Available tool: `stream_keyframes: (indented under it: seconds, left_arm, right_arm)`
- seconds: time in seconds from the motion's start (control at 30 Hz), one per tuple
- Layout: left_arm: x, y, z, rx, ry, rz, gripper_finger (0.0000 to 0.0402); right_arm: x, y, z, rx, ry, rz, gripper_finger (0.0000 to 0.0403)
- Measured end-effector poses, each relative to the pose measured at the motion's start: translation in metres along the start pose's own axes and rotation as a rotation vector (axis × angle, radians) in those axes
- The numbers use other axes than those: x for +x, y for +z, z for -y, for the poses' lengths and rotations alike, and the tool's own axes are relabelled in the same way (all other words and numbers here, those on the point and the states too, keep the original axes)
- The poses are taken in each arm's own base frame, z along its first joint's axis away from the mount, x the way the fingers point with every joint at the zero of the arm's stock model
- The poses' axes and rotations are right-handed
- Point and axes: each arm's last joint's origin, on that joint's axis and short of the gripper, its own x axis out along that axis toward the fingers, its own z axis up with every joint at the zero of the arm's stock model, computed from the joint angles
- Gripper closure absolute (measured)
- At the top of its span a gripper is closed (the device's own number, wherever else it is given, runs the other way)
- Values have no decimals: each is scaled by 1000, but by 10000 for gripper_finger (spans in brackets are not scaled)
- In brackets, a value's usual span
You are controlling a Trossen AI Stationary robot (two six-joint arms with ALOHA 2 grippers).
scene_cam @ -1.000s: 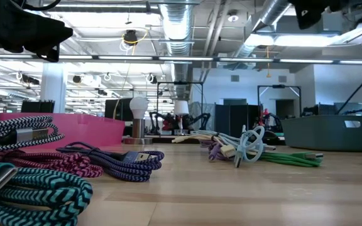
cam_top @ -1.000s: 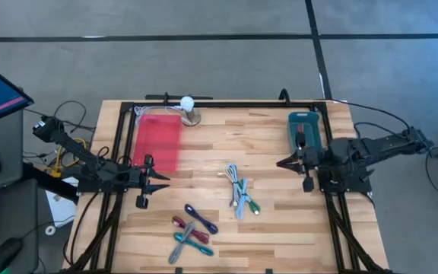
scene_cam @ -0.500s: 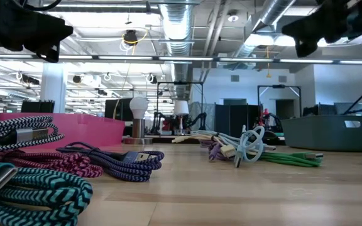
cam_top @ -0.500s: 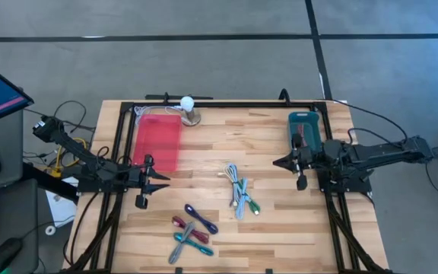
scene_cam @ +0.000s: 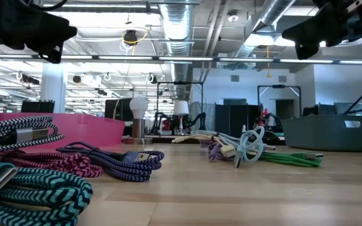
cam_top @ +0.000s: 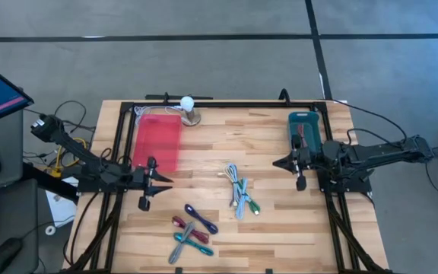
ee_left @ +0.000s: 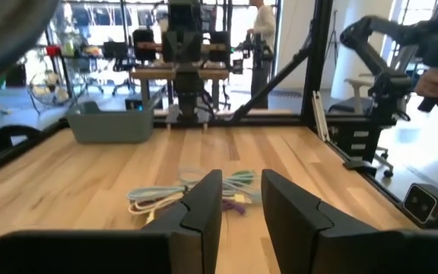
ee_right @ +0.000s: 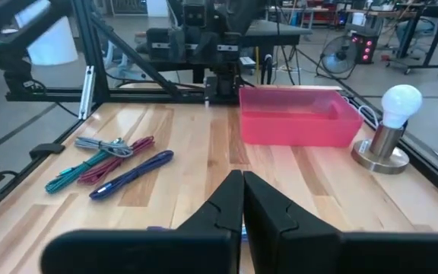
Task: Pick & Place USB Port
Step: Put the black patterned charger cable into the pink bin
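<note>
A loose bundle of pale blue, grey, purple and green USB cables [cam_top: 239, 190] lies flat mid-table, also in the low view [scene_cam: 250, 148] and the left wrist view [ee_left: 181, 195]. Several braided cables, navy, magenta, teal and grey [cam_top: 192, 228], lie near the front edge [scene_cam: 55, 164] [ee_right: 112, 164]. My left gripper [cam_top: 166, 180] [ee_left: 240, 186] hovers open left of both groups, pointing at the pale bundle. My right gripper [cam_top: 275, 162] [ee_right: 242, 181] hovers shut to the right of the pale bundle, above the table [scene_cam: 316, 28].
A pink bin [cam_top: 158, 141] sits at the far left and a teal bin [cam_top: 304, 129] at the far right, beside the right arm. A light bulb on a metal base [cam_top: 188, 108] stands at the far edge. Bare wood [cam_top: 272, 228] lies between the cables and the right frame.
My right gripper has come down and moved a little toward the table's left, then held still. My left gripper has slid slightly toward the table's right, nearer the cables. The cables have not moved.
</note>
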Motion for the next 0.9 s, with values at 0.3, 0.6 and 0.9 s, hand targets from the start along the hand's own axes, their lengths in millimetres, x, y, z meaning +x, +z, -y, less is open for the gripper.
stream_keyframes:
  seconds: [0.3, 0.6, 0.9]
  left_arm:
    - [41, 28, 19, 153, 37, -62, 308]
    - [51, 36, 25, 108, 34, -22, 308]
    - [84, 62, 39, -24, 202, -161, 319]
  right_arm:
    - [0, 0, 1, 0, -35, -1, 399]
    - [0, -2, 1, -4, -36, -25, 398]
    - [0, -4, 1, -4, -36, -38, 399]
